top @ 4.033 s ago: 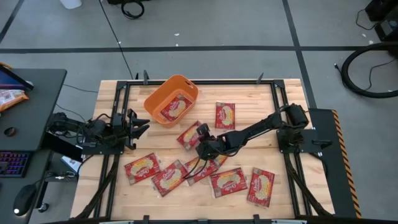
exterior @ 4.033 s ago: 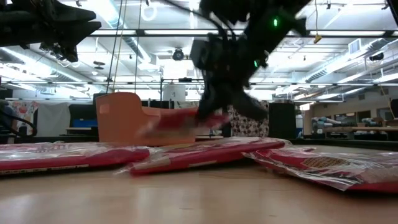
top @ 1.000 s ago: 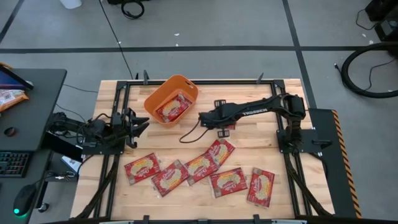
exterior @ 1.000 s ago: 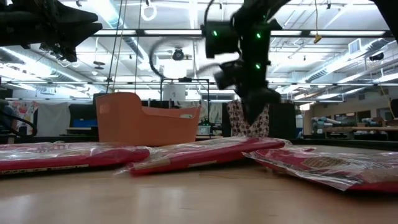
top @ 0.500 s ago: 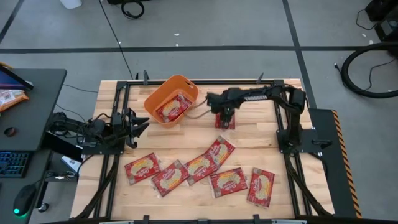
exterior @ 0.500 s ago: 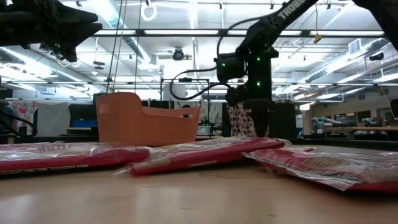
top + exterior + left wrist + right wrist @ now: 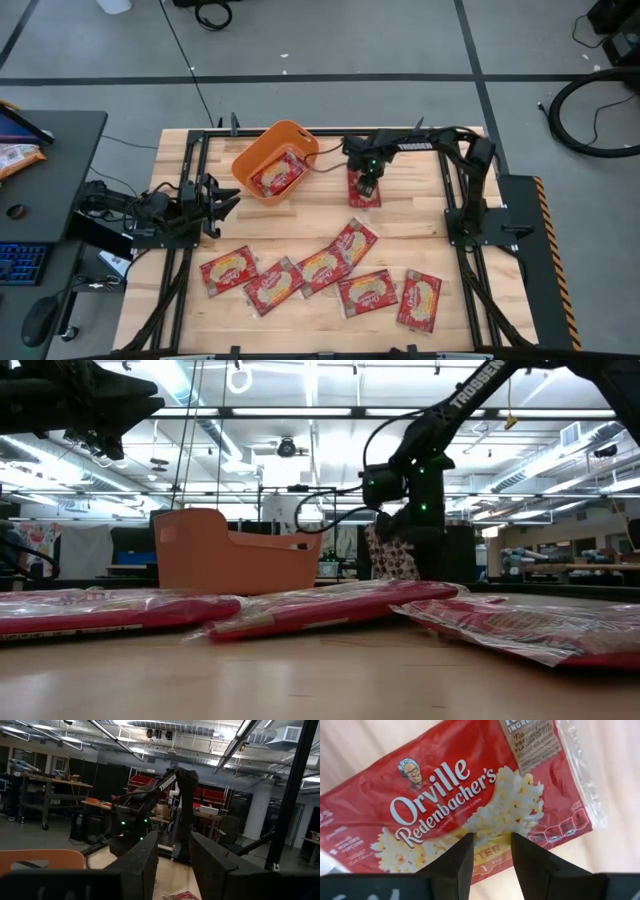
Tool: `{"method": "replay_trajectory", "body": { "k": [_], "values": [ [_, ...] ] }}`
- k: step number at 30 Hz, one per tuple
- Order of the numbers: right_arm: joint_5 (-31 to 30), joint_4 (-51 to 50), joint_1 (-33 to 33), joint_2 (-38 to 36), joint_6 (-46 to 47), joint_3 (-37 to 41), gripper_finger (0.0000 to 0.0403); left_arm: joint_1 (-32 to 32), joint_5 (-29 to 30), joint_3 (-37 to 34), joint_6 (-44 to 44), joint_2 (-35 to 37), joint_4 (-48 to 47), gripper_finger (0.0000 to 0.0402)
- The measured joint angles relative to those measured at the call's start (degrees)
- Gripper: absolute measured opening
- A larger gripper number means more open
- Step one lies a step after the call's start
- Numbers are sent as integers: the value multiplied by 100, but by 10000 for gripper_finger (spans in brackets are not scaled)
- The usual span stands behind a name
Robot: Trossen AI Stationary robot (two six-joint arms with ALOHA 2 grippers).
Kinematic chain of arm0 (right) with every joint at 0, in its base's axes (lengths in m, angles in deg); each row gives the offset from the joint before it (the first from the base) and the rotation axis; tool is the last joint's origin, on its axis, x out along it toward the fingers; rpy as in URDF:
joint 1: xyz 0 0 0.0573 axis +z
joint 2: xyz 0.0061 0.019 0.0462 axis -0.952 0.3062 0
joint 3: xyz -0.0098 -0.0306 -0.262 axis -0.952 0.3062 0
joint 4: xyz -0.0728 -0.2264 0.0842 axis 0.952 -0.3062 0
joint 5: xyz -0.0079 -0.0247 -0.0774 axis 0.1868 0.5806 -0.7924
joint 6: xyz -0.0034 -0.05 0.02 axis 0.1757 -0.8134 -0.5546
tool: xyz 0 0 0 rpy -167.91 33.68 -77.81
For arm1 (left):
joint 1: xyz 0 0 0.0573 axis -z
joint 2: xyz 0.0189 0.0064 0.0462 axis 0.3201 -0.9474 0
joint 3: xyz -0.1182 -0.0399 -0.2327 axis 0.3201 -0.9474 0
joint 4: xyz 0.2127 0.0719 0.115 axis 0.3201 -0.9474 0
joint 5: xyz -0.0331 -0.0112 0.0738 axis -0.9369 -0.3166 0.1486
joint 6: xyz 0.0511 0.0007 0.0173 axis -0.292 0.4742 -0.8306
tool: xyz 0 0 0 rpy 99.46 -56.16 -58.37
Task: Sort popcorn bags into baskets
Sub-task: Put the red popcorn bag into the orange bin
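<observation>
A lone red popcorn bag (image 7: 364,197) (image 7: 445,800) lies flat on the table's far half, right of the orange basket (image 7: 262,150) (image 7: 235,560). My right gripper (image 7: 366,183) (image 7: 491,840) points down over this bag, open, its fingertips over the bag's lower edge with a gap to it. Two popcorn bags lie inside the basket. Several more bags (image 7: 322,268) lie spread over the near half. My left gripper (image 7: 228,197) (image 7: 172,860) waits open at the table's left edge.
A dark cable (image 7: 322,168) runs from the right arm past the basket's right side. Black frame rails (image 7: 190,170) border the table. A black desk (image 7: 50,170) with a keyboard stands left of the table. Bare wood lies between the basket and the near bags.
My right gripper has swung from beside the basket toward the table's far right, come over the lone bag, sunk a little and rolled its wrist. Its fingers have opened partway. One more bag has gone into the basket; the other bags have stayed in place.
</observation>
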State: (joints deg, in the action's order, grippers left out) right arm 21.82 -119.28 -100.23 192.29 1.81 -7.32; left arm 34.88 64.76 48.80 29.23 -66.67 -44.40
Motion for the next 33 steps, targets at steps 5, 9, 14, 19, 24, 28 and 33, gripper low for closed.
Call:
{"method": "replay_trajectory", "body": {
  "k": [5, 9, 14, 19, 24, 28, 33],
  "values": [
    [-577, 422, 537, 13, -2027, 9, 136, 0, -2, -1, 2, 0, 2, 117],
    [-846, 611, 1090, 24, -3792, 13, 132, 0, 0, -1, 2, 0, 2, 117],
    [-2965, 611, 1880, 25, -4236, 20, 116, 0, 0, -1, 0, 0, 2, 117],
    [-3341, 657, 2588, -59, -3226, 4, 105, 0, 0, 0, 0, 0, 13, 117],
    [-2771, 869, 2889, -61, -1446, 0, 107, 0, -1, 1, 110, 0, 8, 117],
    [-2706, 862, 2912, -61, -190, -2, 119, 0, -2, 1, 113, 0, 0, 117],
    [-2261, 945, 2808, -62, 636, 117, 158, 0, -2, 0, 111, 1, 3, 117]
  ]
}}
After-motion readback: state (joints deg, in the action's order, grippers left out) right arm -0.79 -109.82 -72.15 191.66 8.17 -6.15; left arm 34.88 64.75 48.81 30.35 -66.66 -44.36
